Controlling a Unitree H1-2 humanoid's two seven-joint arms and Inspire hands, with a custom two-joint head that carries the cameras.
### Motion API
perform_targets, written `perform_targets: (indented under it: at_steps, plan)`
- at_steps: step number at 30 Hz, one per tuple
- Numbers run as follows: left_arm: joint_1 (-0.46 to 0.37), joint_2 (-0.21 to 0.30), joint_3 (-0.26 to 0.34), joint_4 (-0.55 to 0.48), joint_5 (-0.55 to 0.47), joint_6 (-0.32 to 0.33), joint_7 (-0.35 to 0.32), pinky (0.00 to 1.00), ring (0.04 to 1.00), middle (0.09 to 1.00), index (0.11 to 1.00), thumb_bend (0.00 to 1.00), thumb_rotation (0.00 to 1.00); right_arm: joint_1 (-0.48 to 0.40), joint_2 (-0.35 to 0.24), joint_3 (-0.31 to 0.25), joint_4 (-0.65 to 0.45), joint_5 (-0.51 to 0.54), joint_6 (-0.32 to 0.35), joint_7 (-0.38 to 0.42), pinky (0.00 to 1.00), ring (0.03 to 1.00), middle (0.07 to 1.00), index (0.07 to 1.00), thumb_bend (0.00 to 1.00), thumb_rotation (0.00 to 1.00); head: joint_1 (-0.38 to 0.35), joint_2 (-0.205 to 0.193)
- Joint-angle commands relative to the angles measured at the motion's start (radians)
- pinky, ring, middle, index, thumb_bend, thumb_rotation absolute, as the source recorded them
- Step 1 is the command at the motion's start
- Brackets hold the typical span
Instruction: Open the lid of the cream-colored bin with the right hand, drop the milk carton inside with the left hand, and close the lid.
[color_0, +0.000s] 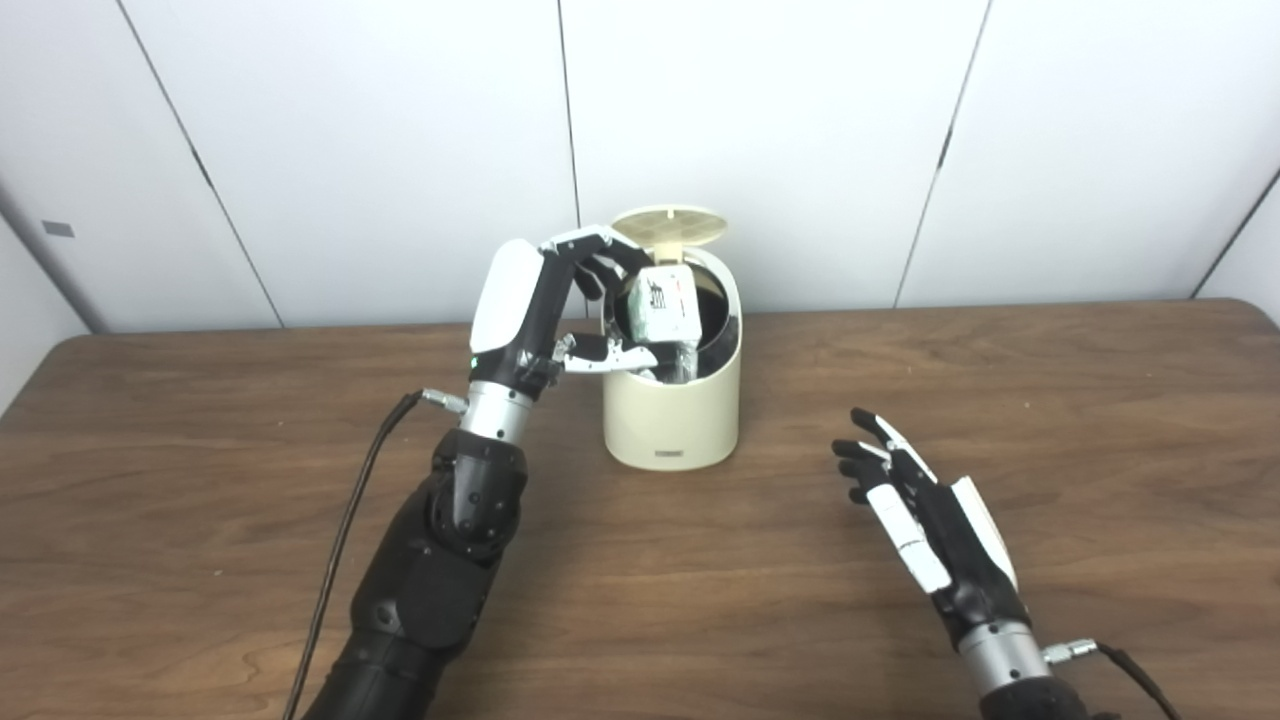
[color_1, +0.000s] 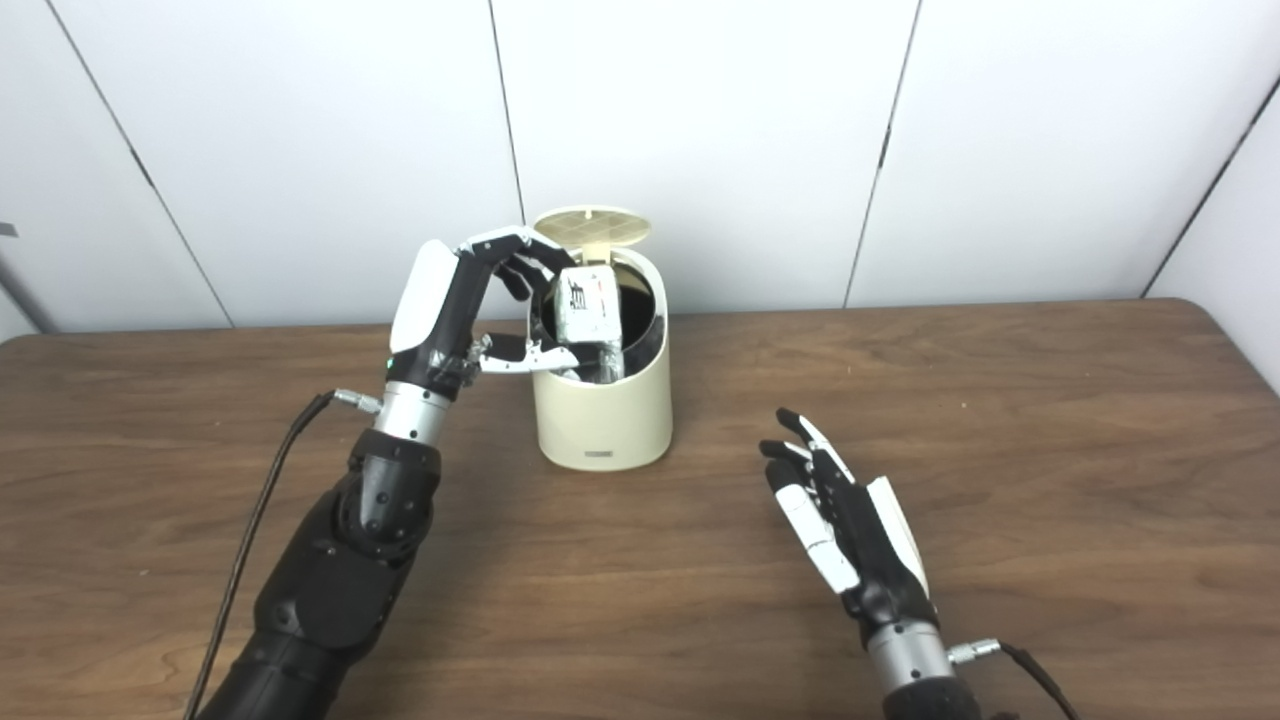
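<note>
Nearest us, at the lower right of the frame, our right hand (color_0: 925, 525) is resting low over the wooden table (color_0: 1100, 420), holding nothing, its fingers spread loosely and pointing toward the upper left. It is sitting well apart from the bin. At the lower left, our left arm is rising from the bottom edge, a black cable (color_0: 345, 530) trailing beside it.

Farther back, at centre frame, our left hand (color_0: 560, 315) is reaching over the mouth of the cream-colored bin (color_0: 672, 415). The milk carton (color_0: 662, 305) is hanging tilted in the bin's opening, partly below the rim. Fingers are curling above it and the thumb is lying below, but we cannot tell whether they are gripping it or only flanking it.

We are judging this to be the drop. To do it well, we are wanting the fingers spread fully so the carton falls clear of the rim, then the hand lifted straight back to the left without nudging the bin. Behind, the lid (color_0: 668, 225) is standing open at the bin's far edge.

The carton is showing dark printing on white, too blurred to read. A small mark on the bin's lower front is also illegible.
</note>
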Motion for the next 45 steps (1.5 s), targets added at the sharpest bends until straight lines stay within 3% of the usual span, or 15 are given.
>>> perform_targets:
  at_steps: [1, 9, 13, 18, 19, 20, 23, 34, 43, 44, 45]
  plan:
    - [-0.038, -0.011, 0.016, -0.037, -0.005, -0.049, 0.057, 0.43, 0.486, 0.521, 0.486, 0.57, 0.00, -0.022, -0.006, -0.004, -0.023, 0.007, -0.030, -0.008, 0.74, 0.814, 0.827, 0.913, 0.52, 1.00, 0.000, 0.001]
    - [-0.034, -0.006, 0.020, -0.071, -0.060, -0.014, -0.018, 0.41, 0.467, 0.495, 0.489, 0.53, 0.00, -0.021, -0.006, -0.008, -0.019, 0.021, -0.027, -0.006, 0.74, 0.821, 0.824, 0.911, 0.51, 1.00, 0.003, 0.001]
    - [-0.027, 0.002, 0.015, -0.092, -0.047, 0.015, -0.053, 0.42, 0.477, 0.556, 0.490, 0.52, 0.05, -0.021, -0.009, -0.004, -0.019, 0.015, -0.027, -0.007, 0.74, 0.818, 0.825, 0.912, 0.51, 1.00, 0.004, 0.001]
    - [-0.024, 0.000, 0.018, -0.105, -0.045, 0.036, -0.065, 0.42, 0.478, 0.565, 0.490, 0.52, 0.06, -0.020, -0.007, -0.005, -0.019, 0.018, -0.029, -0.008, 0.74, 0.816, 0.824, 0.912, 0.51, 1.00, 0.005, 0.001]
    - [-0.024, 0.001, 0.017, -0.108, -0.046, 0.043, -0.072, 0.42, 0.479, 0.569, 0.526, 0.76, 0.05, -0.020, -0.008, -0.005, -0.020, 0.017, -0.028, -0.008, 0.74, 0.817, 0.825, 0.912, 0.51, 1.00, 0.005, 0.001]
    - [-0.024, 0.003, 0.014, -0.113, -0.044, 0.057, -0.082, 0.44, 0.497, 0.586, 0.561, 0.90, 0.06, -0.020, -0.008, -0.005, -0.020, 0.018, -0.028, -0.007, 0.75, 0.818, 0.826, 0.913, 0.51, 1.00, 0.005, 0.001]
    - [-0.027, 0.012, 0.003, -0.123, -0.024, 0.086, -0.105, 0.48, 0.543, 0.636, 0.618, 0.99, 0.09, -0.021, -0.007, -0.007, -0.017, 0.023, -0.026, -0.007, 0.75, 0.819, 0.827, 0.912, 0.51, 1.00, 0.005, 0.001]
    - [-0.029, 0.029, -0.017, -0.128, -0.017, 0.118, -0.143, 0.53, 0.615, 0.716, 0.689, 1.00, 0.10, -0.023, -0.010, -0.009, -0.014, 0.035, -0.033, -0.009, 0.76, 0.833, 0.830, 0.917, 0.51, 1.00, 0.008, 0.003]
    - [-0.027, 0.021, -0.008, -0.108, -0.017, 0.027, -0.073, 0.49, 0.563, 0.661, 0.642, 1.00, 0.09, -0.024, -0.007, -0.011, -0.014, 0.033, -0.029, -0.012, 0.75, 0.827, 0.828, 0.913, 0.52, 1.00, 0.007, 0.003]
    - [-0.024, 0.020, -0.006, -0.112, -0.016, 0.013, -0.061, 0.48, 0.551, 0.648, 0.629, 0.99, 0.08, -0.024, -0.007, -0.012, -0.015, 0.036, -0.028, -0.012, 0.75, 0.827, 0.827, 0.912, 0.52, 1.00, 0.007, 0.003]
    - [-0.023, 0.020, -0.006, -0.113, -0.015, 0.005, -0.053, 0.47, 0.539, 0.632, 0.615, 0.91, 0.08, -0.023, -0.006, -0.013, -0.016, 0.038, -0.028, -0.011, 0.76, 0.830, 0.828, 0.912, 0.52, 1.00, 0.007, 0.003]
